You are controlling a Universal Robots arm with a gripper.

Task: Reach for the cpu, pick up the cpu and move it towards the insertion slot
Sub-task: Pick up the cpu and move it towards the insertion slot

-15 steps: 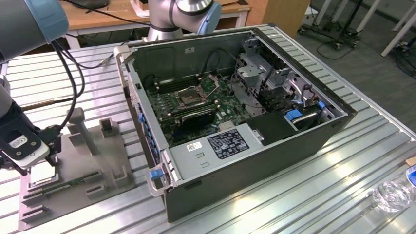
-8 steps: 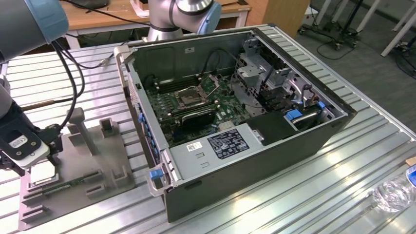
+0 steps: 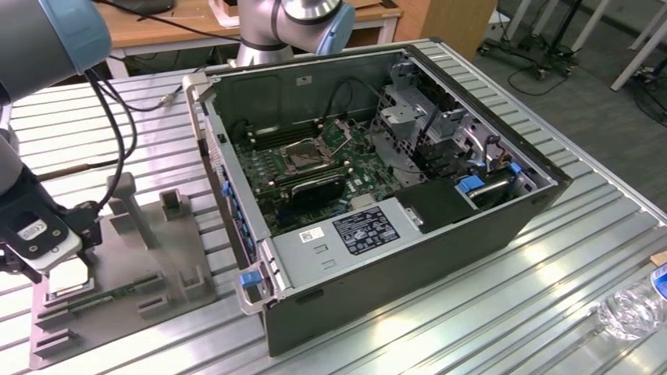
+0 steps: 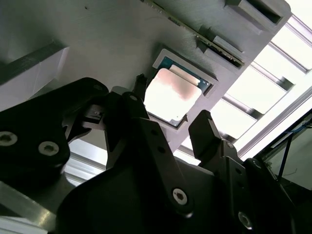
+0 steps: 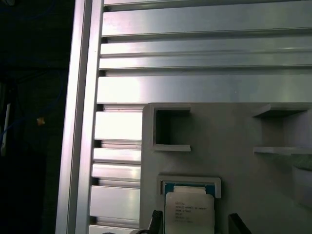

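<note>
The cpu [image 4: 171, 95] is a small square chip with a silvery top, lying flat in a recessed pocket of the grey fixture plate [image 4: 97, 44]. The first wrist view shows the same cpu [image 5: 189, 210] in its pocket. My gripper [image 4: 173, 109] hovers just above it, open, with one dark finger [image 4: 207, 129] on each side and a gap to the chip's edges. In the exterior view the gripper [image 3: 62, 273] hangs over the fixture plate [image 3: 167, 258] at the view's lower left. The insertion slot [image 3: 309, 156] is the metal-framed socket on the green motherboard inside the open computer case.
The computer case [image 3: 417, 258] lies open on the slatted aluminium table [image 3: 542, 258], to the exterior view's right of the fixture. A green memory stick [image 3: 105, 297] and upright grey posts [image 3: 125, 207] stand on the fixture. A plastic bottle [image 3: 630, 308] sits at the lower right.
</note>
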